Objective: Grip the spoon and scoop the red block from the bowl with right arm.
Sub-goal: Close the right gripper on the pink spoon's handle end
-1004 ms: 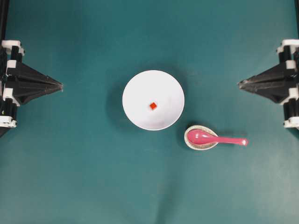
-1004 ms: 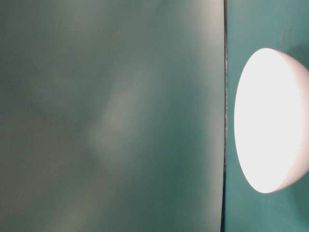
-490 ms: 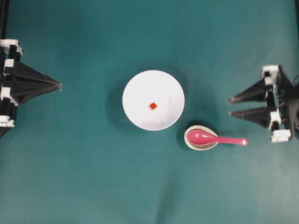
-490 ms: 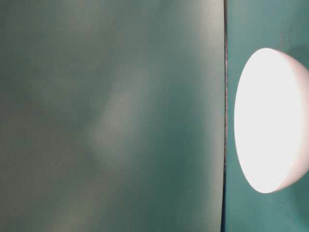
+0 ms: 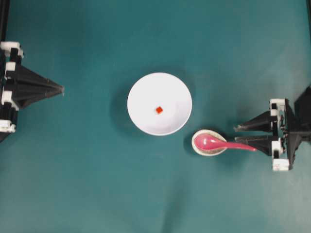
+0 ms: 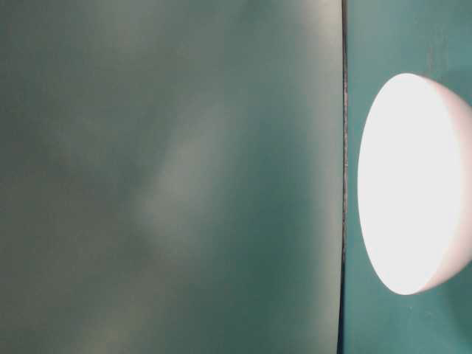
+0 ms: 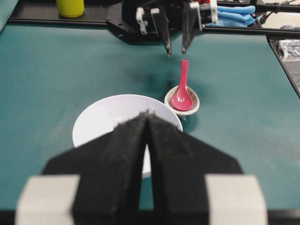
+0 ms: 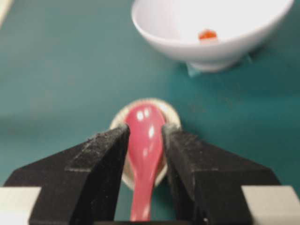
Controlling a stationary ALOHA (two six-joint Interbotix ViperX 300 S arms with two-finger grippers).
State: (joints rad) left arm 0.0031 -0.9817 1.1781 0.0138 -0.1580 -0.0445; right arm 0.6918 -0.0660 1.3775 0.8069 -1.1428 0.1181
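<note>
One pink spoon lies between the right gripper's spread jaws, ungripped, its scoop resting in one speckled dish just ahead. Beyond, one white bowl holds one red block. Farthest, the left gripper sits closed.

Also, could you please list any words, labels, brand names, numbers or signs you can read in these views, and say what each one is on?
None: no readable text in any view.
The bowl, spoon, red block and speckled dish are unmarked.
The yellow container and blue cloth at the far edge show no legible print.
</note>
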